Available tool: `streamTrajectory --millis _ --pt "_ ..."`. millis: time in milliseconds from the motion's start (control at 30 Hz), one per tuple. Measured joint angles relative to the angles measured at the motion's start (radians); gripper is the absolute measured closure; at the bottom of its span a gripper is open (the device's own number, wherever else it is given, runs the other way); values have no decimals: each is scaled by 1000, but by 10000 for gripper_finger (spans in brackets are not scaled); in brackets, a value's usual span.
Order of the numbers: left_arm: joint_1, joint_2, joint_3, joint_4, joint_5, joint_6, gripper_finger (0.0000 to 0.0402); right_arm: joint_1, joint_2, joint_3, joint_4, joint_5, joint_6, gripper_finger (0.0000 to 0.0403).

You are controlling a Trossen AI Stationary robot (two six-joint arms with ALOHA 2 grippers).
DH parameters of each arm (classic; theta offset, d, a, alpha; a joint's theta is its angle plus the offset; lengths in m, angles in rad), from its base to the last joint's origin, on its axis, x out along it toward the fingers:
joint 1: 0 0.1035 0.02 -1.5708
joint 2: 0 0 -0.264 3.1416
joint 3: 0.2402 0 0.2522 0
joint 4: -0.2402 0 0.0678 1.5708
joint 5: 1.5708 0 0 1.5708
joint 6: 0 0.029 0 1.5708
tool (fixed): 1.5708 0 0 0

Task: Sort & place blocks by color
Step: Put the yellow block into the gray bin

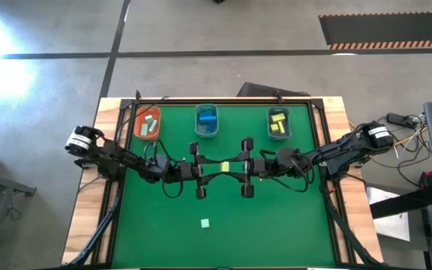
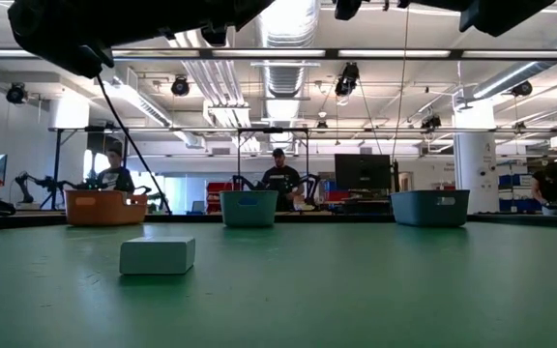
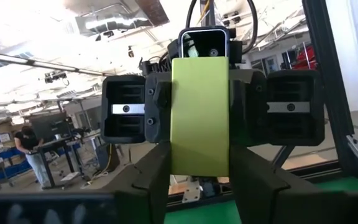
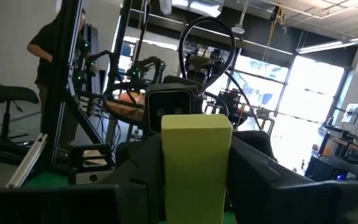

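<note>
While both meet mid-table, left end effector [image 1: 214,166] and right end effector [image 1: 233,166] clamp the same yellow block [image 1: 225,166].

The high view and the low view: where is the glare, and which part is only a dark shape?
High view: strong white glare on the grey concrete floor at upper left. Low view: the bright windows backlight the room, so the dark robot arm overhead is a silhouette; the small pale mint rectangular block casts a soft shadow on the green table mat.

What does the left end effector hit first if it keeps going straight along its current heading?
The left end effector points at the right end effector; both grip the yellow block, so it likely meets that end effector right behind the block.
</note>
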Motion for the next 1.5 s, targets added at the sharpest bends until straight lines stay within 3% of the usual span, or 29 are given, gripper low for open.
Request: streamTrajectory --millis 233,400,567,767,900,1033,1333,1500 --pt "0 0 0 0 1 -31 188 -1 0 -1 -14 10 5 284" --pt "0 -6 -16 -11 -40 -30 161 -1 -9 -1 -38 19 5 284" --pt "0 -54 -75 -39 -172 -26 158 -4 -79 -1 -237 229 36 284" --pt "1 -155 -165 -34 -337 -26 158 -76 -195 41 -670 499 210 284" --pt "7 -209 -180 -34 -381 -25 158 -196 -208 121 -983 492 360 284" --pt "7 -237 -172 -32 -380 -8 157 -321 -172 221 -1202 418 401 284" --pt "6 -263 -167 -34 -382 -9 157 -580 -1 504 -1725 365 539 284" --pt "6 -266 -169 -34 -385 -10 157 -693 100 603 -1907 282 560 284"
